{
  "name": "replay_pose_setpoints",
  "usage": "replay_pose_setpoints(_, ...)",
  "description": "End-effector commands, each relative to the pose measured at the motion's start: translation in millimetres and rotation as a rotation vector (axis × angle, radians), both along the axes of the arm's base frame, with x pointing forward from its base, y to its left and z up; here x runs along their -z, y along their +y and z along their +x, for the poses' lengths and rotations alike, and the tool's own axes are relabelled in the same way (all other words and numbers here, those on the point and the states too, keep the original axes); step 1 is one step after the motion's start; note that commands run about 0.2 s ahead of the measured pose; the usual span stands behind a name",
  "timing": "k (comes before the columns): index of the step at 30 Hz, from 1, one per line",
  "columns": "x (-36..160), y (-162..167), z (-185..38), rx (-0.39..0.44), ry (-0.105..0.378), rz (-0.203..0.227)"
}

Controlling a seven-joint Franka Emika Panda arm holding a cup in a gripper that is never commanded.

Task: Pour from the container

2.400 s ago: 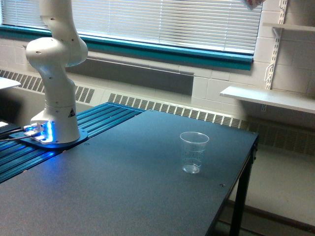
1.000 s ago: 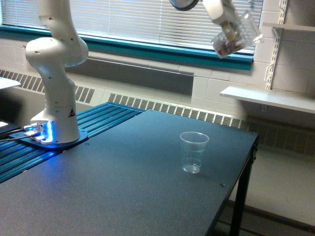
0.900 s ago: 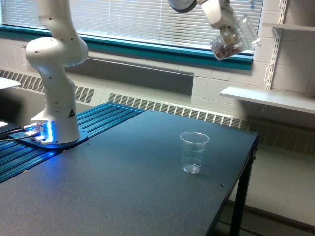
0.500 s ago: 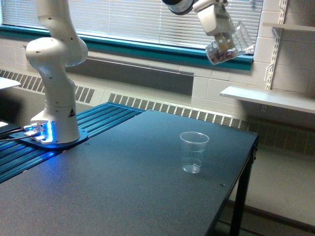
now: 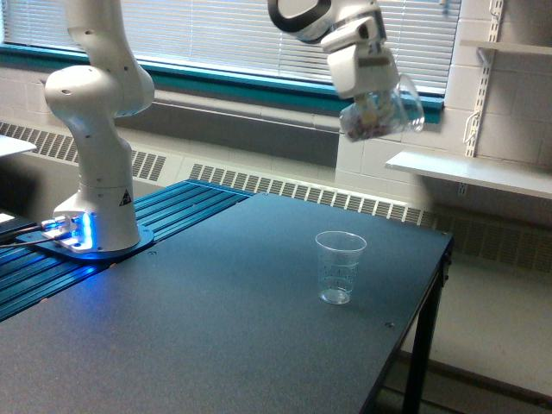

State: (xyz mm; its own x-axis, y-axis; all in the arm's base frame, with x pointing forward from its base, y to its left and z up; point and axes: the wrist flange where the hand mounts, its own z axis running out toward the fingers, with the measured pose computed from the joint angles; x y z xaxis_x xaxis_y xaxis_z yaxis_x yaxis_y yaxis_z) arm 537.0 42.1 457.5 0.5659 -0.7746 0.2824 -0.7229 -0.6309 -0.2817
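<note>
Now we are seeing the hand clamping the container, tilting in the air above the plastic cup, which is standing on the desk.

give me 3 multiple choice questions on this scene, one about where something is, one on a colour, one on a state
1. Where does the plastic cup stand?
A. on the wall shelf
B. on the dark table, toward the exterior view's right edge
C. beside the robot base

2. What colour is the light at the robot base?
A. blue
B. red
C. green

3. How is the glass jar in the gripper?
A. upright on the table
B. empty and lying on its side
C. held in the air, tilted, with small pieces inside

Answers: 1 B, the cup rests on the table near that edge. 2 A, the glow is blue. 3 C, the jar hangs tilted high above the cup.
</note>
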Motion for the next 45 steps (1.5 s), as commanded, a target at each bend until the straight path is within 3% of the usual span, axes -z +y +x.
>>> replay_pose_setpoints(1, 19.5, -16, -5, 0.034, 0.032, -0.006)
replay_pose_setpoints(7, 43.1, -21, -14, 0.041, 0.071, -0.009)
replay_pose_setpoints(13, 76.9, -19, -28, 0.028, 0.119, -0.041)
replay_pose_setpoints(24, 117.6, -10, -51, 0.012, 0.2, -0.02)
replay_pose_setpoints(36, 126.8, -19, -59, 0.049, 0.234, 0.005)
replay_pose_setpoints(45, 137.8, -24, -68, 0.082, 0.274, -0.035)
